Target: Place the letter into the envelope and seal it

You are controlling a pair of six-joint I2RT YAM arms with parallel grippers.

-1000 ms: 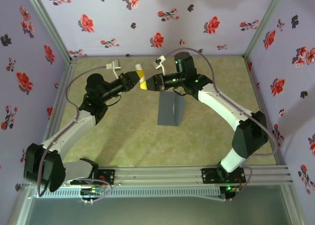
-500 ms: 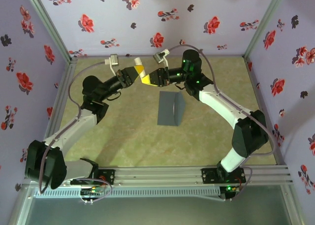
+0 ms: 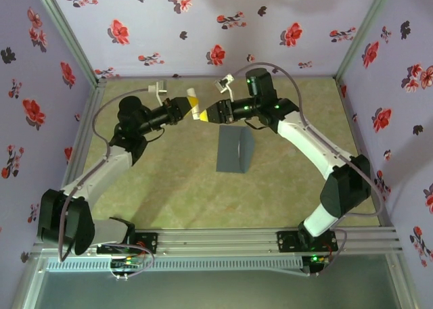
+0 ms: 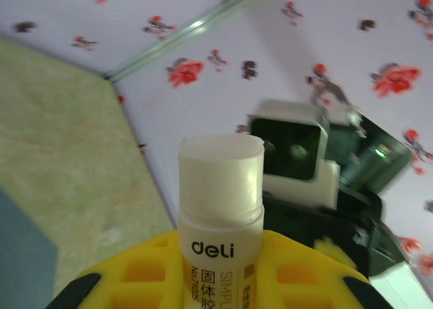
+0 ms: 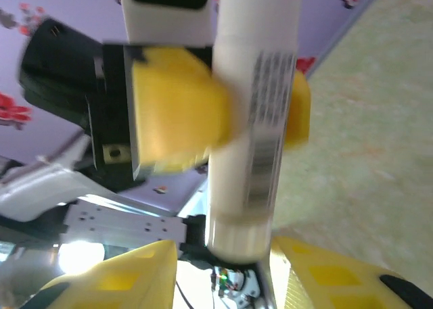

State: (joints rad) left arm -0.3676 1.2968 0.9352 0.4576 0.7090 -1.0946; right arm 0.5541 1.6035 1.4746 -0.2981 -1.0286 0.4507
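Beyond the envelope [image 3: 233,151], the right end effector [image 3: 206,114] has just spread off the glue stick [image 4: 220,201]; the left end effector [image 3: 191,108] clamps it, probably for sealing.

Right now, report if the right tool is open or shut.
Open: fingers of the right tool flank the end of the glue stick, with a gap showing on one side. The left tool clamps its body.
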